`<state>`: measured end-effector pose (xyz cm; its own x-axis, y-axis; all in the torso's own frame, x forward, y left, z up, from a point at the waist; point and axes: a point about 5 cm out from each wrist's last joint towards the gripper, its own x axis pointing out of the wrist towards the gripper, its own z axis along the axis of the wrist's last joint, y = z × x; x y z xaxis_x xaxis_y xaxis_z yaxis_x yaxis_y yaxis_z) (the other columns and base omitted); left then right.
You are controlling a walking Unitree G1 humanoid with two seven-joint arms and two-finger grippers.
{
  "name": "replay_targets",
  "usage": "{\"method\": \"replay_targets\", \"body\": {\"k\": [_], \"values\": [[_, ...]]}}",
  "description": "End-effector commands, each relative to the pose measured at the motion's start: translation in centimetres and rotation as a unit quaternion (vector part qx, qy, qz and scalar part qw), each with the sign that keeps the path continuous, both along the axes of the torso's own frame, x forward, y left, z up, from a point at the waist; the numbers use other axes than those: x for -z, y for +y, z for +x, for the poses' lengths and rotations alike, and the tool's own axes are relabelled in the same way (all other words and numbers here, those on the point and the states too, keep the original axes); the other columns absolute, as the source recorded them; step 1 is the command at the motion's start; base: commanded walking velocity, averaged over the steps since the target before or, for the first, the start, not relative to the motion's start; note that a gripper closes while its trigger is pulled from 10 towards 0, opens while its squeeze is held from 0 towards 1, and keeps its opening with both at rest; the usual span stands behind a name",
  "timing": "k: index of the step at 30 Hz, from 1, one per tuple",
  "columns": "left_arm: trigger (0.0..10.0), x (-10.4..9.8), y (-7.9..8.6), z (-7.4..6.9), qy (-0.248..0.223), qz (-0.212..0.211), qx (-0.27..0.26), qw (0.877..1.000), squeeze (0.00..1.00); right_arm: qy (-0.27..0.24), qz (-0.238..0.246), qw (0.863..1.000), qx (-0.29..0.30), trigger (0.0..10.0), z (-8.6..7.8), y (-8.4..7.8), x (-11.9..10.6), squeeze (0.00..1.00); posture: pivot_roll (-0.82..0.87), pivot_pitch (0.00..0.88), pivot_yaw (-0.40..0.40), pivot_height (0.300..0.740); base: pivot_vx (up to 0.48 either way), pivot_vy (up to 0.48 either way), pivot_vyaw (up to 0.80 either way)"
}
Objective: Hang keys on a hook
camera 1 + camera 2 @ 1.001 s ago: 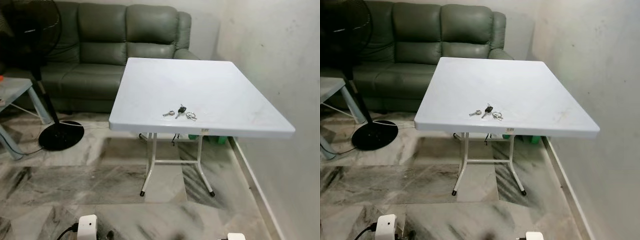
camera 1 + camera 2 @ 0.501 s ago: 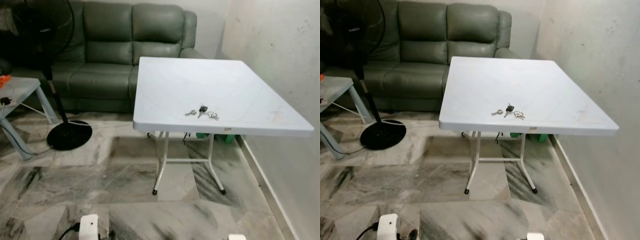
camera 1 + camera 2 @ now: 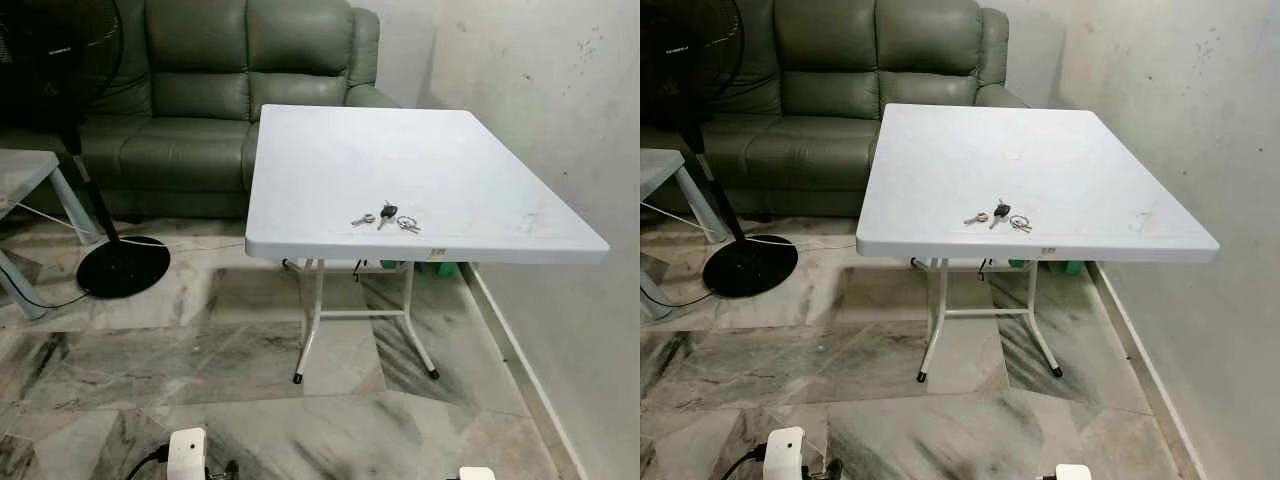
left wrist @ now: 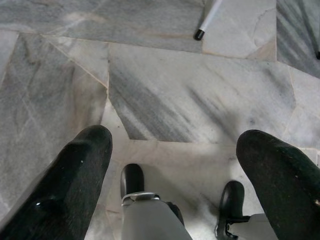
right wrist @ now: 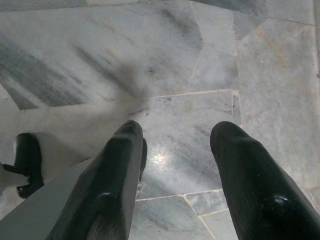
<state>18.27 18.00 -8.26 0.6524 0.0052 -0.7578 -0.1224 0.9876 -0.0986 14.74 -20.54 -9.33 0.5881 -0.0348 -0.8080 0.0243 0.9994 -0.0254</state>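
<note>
Grey-veined marble floor (image 3: 150, 350), pale plaster wall at 3 o'clock, white square folding table (image 3: 330, 160) ahead.

Small bunch of metal keys with one black-headed key and loose rings (image 3: 386, 217) lies flat on the table near its front edge, slightly toward 3 o'clock of centre. Dark green leather sofa (image 3: 200, 90) stands at 12 o'clock behind the table; black pedestal fan (image 3: 105, 255) at 10 o'clock beside a pale side table (image 3: 25, 170). Left pincer (image 4: 175, 165) hangs over the floor, black fingers (image 4: 75, 185) spread apart, released, grasping nothing. Right pincer (image 5: 175, 155) likewise hangs over the floor, fingers (image 5: 115, 175) apart, released.
</note>
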Motion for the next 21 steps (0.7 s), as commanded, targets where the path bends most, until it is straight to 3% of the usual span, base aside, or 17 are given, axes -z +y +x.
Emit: {"method": "replay_targets", "body": {"k": [1, 9, 21], "values": [[10.0, 0.0, -0.1, 0.1, 0.0, 0.006, 0.005, 1.0, 0.0, 0.002, -0.011, 1.0, 0.001, 10.0, 0.2, -0.5, -0.1, 0.0, 0.0, 0.0, -0.061, 0.74, 0.0, 0.0, 0.0], [10.0, 0.1, -0.1, -0.2, 0.004, 0.043, 0.038, 0.998, 0.0, 0.084, -0.049, 0.995, -0.033, 10.0, -1.9, -0.5, 0.9, 0.0, 0.0, 0.0, -0.062, 0.74, 0.0, 0.0, 0.0], [10.0, 0.4, -0.4, -0.7, 0.016, 0.037, 0.047, 0.998, 0.0, 0.09, -0.047, 0.994, -0.034, 10.0, -2.2, -0.5, 1.0, 0.0, 0.0, 0.0, -0.061, 0.74, 0.0, 0.0, 0.0]]}}
